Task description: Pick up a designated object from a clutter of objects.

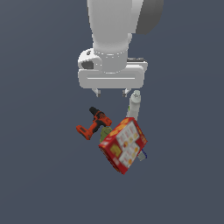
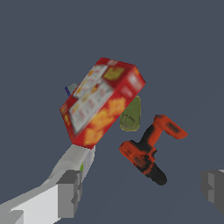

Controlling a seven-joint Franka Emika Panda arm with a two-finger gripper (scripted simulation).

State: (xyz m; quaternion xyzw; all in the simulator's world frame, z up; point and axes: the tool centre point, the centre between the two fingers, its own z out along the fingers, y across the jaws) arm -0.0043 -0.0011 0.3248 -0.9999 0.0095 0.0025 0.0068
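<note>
Your drill (image 1: 94,123) lies at the exterior view's left of the red box (image 1: 124,145), bare floor (image 1: 39,175) open on its outer side. An olive item (image 1: 105,132) sits between them, possibly touching both. A white bottle (image 1: 133,105) lies beyond the box. Your gripper (image 1: 112,92) hangs spread and empty above.

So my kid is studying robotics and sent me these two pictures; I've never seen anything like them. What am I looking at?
These are simulator renders of one robot arm. The exterior view shows its white tool, open and holding nothing, hanging above a small pile. The wrist view looks down from the arm itself, with its grey fingertips at the edges. On the surface lie an orange-red drill, a red-and-yellow box, a slim white bottle and a small olive-green item.
</note>
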